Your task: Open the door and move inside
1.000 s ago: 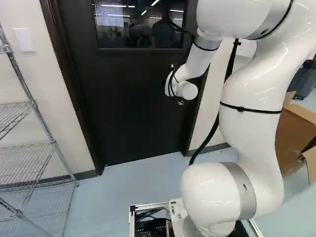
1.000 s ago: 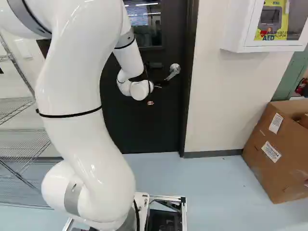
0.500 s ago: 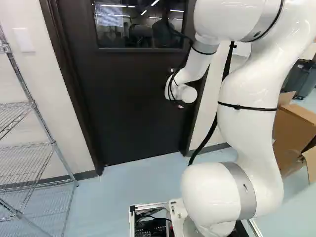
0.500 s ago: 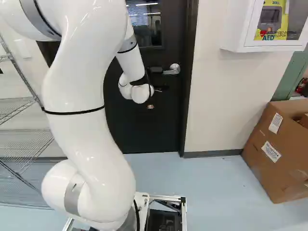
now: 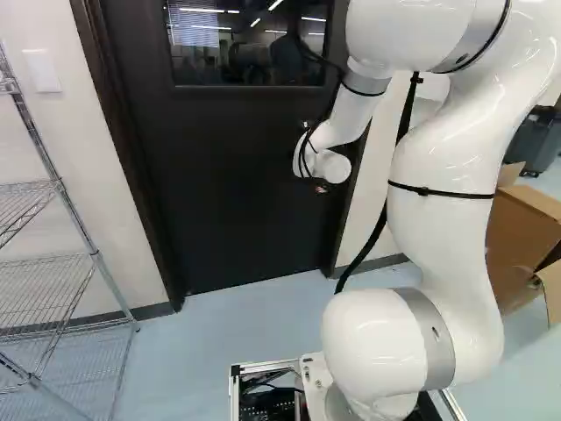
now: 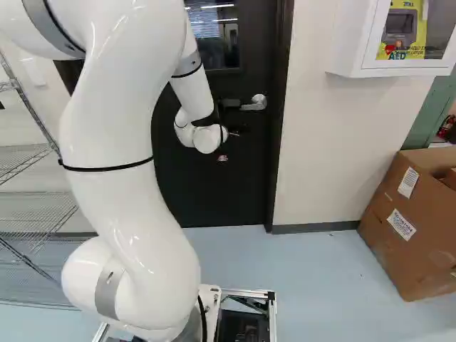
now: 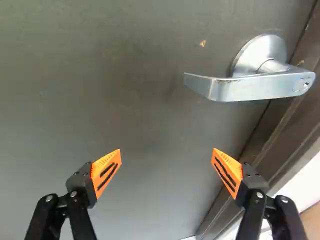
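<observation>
gripper [image 6: 236, 133] is standing in front of the door, its two fingers [image 7: 80, 187] spreading wide; the orange pads [image 7: 106, 172] are standing well apart, angling toward each other. handle [image 7: 255, 86] is projecting from the door [image 7: 135, 115], near its edge, and is lying ahead of the fingers, toward the side of the finger nearer the frame [image 7: 282, 120]. the lever is sitting apart from both pads. in the right base view, the handle is showing just above the gripper and lying roughly level. the door is sitting shut in its frame; its window [image 5: 245, 57] is reflecting ceiling lights.

the arm [image 6: 128, 189] is rising from the base [image 6: 273, 317], bending over and reaching ahead to the door. a black cable [image 5: 372, 237] is running down beside it.

outward of the frame, a white cabinet [image 6: 349, 39] is hanging on the wall [image 6: 320, 149] in the right base view, holding a yellow device [image 6: 414, 35]. an open box [image 6: 399, 228] is standing on the floor [image 6: 320, 260] below it, to the right. a red extinguisher [image 6: 447, 128] is showing at the right edge. in the left base view, a wire shelf [image 5: 53, 267] is standing at the left, below a wall plate [image 5: 42, 70].
</observation>
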### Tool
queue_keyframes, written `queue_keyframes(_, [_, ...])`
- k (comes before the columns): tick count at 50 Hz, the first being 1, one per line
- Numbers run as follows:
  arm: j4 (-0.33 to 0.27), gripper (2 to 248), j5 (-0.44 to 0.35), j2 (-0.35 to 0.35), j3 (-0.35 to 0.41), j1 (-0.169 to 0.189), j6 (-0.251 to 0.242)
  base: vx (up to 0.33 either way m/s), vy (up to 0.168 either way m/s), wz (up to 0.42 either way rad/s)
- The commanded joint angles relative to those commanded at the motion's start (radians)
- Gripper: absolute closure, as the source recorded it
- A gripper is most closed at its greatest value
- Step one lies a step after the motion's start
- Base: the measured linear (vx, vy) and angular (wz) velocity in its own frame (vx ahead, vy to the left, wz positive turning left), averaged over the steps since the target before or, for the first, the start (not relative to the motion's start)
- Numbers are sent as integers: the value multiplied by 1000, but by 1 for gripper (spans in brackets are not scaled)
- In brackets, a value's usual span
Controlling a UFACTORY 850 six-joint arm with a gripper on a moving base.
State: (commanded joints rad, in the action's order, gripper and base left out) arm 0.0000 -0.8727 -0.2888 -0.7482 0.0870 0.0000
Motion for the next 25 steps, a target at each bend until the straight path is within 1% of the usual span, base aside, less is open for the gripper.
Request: queue_keyframes(25, [0, 3, 7, 127, 85, 14, 0, 0, 0, 0])
